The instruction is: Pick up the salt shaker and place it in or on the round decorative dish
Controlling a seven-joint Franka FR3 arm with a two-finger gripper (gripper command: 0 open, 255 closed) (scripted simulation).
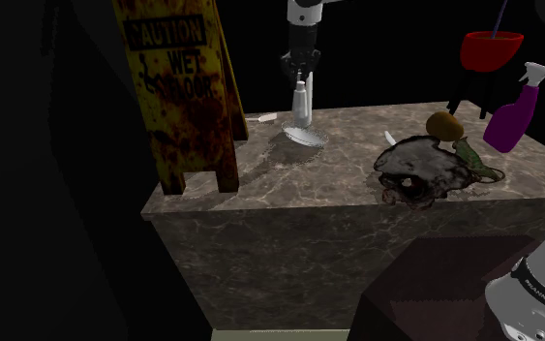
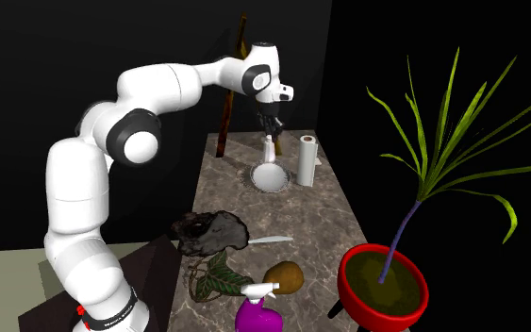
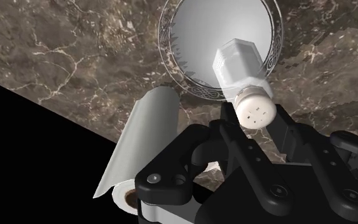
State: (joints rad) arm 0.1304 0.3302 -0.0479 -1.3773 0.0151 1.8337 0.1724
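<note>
Clasping the white salt shaker (image 3: 240,63) by its capped top, the black gripper (image 3: 255,127) has its 2 fingers closed against it, tips partly hidden. The salt shaker stands upright over the round dish (image 3: 199,38); whether its base touches cannot be told.

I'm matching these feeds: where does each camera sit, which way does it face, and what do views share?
Shoulder view: beside the stand, looking down across the counter; the gripper shows.
Second exterior view: by the spray bottle, looking along the counter; the whole arm shows.
Wrist view: on the gripper, looking down at the counter; its black fingers show.
All share the shaker, clasped over the dish.
</note>
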